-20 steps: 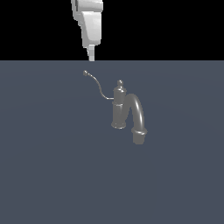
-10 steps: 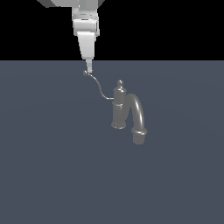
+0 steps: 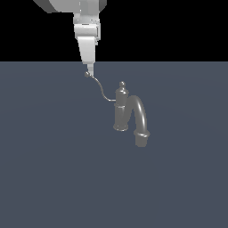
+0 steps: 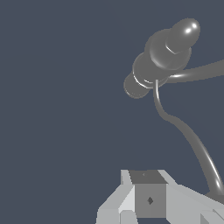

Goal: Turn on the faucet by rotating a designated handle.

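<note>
Handle is the thin curved wire lever coming off the faucet post. It joins the post just under the knob finial, sweeps out toward the exterior view's left and rises to a tiny ball tip. So its long axis runs from post to tip, up and leftward in that view.

Key relation: the ball tip sits right at the end of my jaws. The gripper hangs straight down above it, tips at or touching the ball; I can't tell contact from a near miss. In the wrist view the lever arcs from the post toward the fingers and ends just beside them, not clearly between them.

Jaw state: can't tell. From the exterior view the fingers read as one narrow wedge, and the wrist view shows only their bases, so I won't call them spread or pressed together.

My read: the next move is a sideways push on the tip to swing the lever around the post, not a pinch. The tip gives the longest lever arm.

The spout arches off the other side of the post, toward the exterior view's right, well apart from the arm. Only the faucet shows on the plain grey desk. Main risk I see: slipping off that small ball.
</note>
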`<state>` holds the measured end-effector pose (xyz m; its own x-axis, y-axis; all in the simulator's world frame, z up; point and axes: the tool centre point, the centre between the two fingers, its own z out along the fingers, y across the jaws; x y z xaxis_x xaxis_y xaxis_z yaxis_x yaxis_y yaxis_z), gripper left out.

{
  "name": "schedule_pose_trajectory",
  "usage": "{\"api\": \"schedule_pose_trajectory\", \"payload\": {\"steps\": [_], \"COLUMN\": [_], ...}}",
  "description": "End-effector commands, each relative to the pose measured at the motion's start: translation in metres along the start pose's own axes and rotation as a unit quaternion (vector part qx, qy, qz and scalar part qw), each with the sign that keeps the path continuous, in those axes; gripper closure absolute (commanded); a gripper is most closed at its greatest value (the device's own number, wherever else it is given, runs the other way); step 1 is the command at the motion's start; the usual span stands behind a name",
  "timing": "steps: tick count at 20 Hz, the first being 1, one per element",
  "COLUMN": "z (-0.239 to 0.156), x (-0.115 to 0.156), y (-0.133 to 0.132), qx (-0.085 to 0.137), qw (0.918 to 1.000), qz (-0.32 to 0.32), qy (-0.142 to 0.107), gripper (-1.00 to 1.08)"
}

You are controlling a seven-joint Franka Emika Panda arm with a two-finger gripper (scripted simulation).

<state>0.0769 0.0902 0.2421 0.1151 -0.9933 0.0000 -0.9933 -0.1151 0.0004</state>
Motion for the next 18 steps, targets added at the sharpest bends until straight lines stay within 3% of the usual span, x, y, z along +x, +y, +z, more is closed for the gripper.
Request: {"api": "schedule_pose_trajectory", "payload": {"steps": [1, 18], "z": [0.0, 0.0], "x": [0.0, 0.001], "y": [0.003, 0.051], "qx": [0.0, 0.0], "qw": [1.0, 1.0], "qz": [0.0, 0.0], "qy": [0.0, 0.0], "gripper": [1.08, 1.08]}}
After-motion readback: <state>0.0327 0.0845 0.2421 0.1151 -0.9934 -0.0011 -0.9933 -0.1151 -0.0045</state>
